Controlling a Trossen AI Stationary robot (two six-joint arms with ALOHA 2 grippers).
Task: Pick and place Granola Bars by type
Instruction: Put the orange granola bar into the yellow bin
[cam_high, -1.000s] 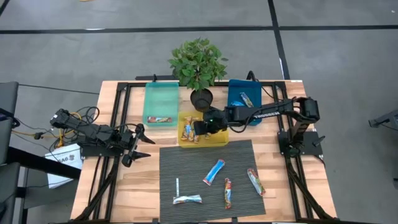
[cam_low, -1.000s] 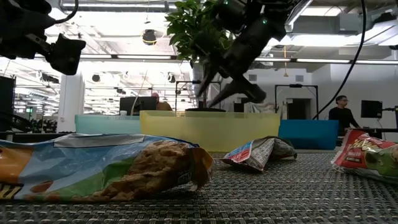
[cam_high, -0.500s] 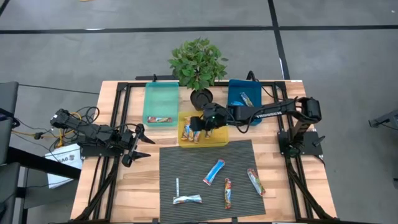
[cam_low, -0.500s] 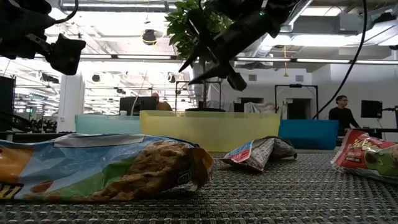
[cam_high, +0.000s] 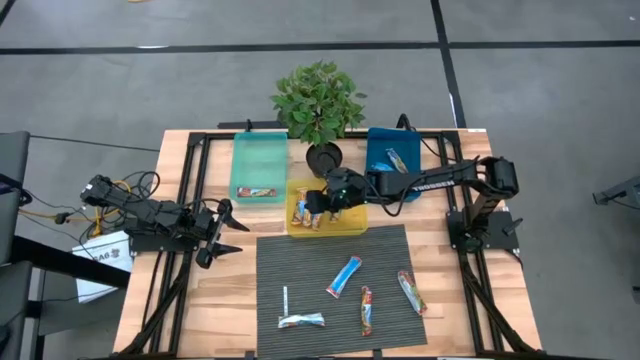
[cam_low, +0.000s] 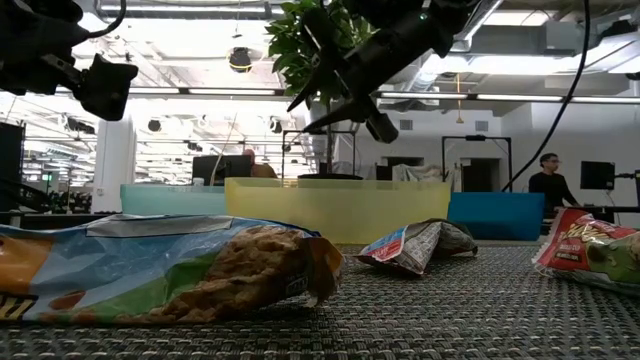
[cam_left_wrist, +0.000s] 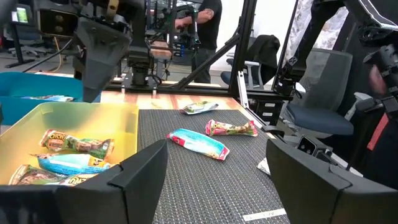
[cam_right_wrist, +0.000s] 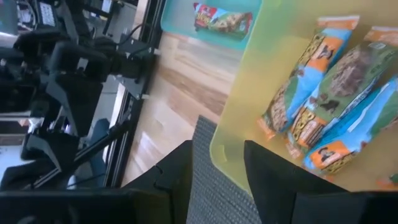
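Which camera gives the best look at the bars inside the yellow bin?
The right wrist view: the bars in the yellow bin fill it, wrappers clear. The left wrist view shows them partly, the high view tiny, and the low view only the yellow bin's wall.

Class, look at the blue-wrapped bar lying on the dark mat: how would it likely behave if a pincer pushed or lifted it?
The blue bar lies flat, so it probably slides rather than rolls. Its shiny wrapper looks slippery and may crinkle. It seems light for its size.
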